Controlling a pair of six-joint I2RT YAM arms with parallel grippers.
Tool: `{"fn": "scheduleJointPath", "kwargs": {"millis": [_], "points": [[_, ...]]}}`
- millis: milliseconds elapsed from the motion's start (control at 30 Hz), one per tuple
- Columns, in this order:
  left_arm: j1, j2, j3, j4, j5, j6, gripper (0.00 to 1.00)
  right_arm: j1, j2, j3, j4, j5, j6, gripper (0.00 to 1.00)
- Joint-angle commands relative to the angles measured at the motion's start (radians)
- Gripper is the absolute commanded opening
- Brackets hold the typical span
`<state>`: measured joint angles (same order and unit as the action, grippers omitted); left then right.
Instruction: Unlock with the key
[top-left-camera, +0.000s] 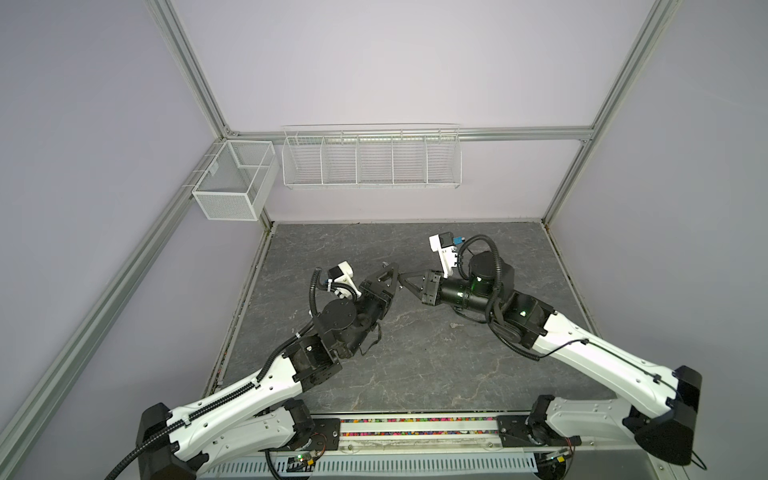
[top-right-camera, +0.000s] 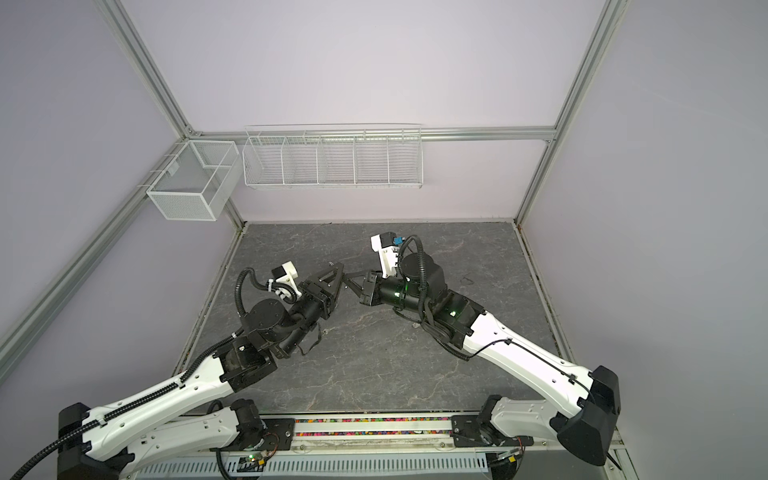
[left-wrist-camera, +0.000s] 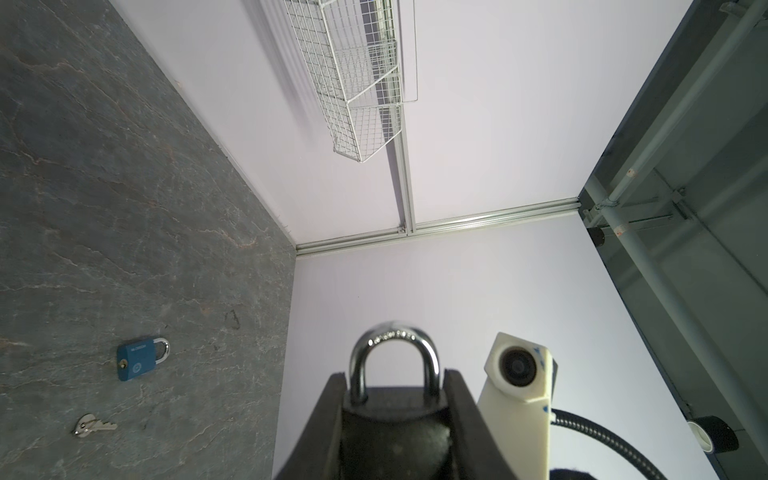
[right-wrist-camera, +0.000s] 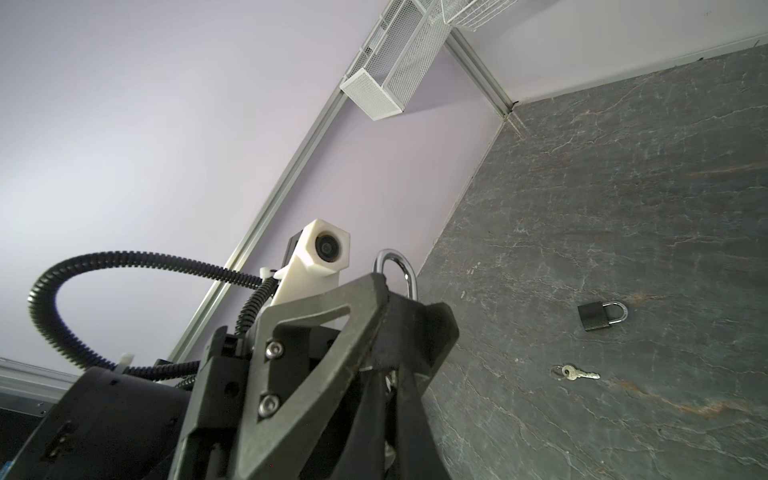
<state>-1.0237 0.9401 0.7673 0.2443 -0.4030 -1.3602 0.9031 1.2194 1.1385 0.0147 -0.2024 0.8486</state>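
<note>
The left gripper (top-left-camera: 391, 271) is clamping a black padlock with a chrome shackle (left-wrist-camera: 395, 415) by its body. Its fingers are narrowed to the body's width, and the shackle is projecting past the fingertips. The black padlock is being held off the grey veined stone-pattern tabletop (top-left-camera: 415, 353).

The right gripper (top-left-camera: 405, 277) is meeting the black padlock from the opposite side with its fingers pressed fully together. A sliver of bright metal is showing between them in the right wrist view. Whether this is a key cannot be told.

Well apart from the black padlock, these items are lying flat:
- a blue rectangular padlock (left-wrist-camera: 139, 359) with a small silver key (left-wrist-camera: 93, 426) near it;
- a second dark padlock (right-wrist-camera: 600, 316) with another silver key (right-wrist-camera: 575, 372) near it.
</note>
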Motion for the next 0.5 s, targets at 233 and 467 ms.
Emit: {"fn": "scheduleJointPath", "kwargs": {"millis": [233, 467], "points": [[-0.005, 0.027, -0.003, -0.008, 0.094, 0.001, 0.0, 0.022, -0.041, 0.022, 0.06, -0.011, 0.004, 0.07], [-0.004, 0.041, 0.112, -0.214, 0.004, 0.026, 0.0, 0.025, -0.039, 0.074, -0.163, 0.095, -0.179, 0.38]]}}
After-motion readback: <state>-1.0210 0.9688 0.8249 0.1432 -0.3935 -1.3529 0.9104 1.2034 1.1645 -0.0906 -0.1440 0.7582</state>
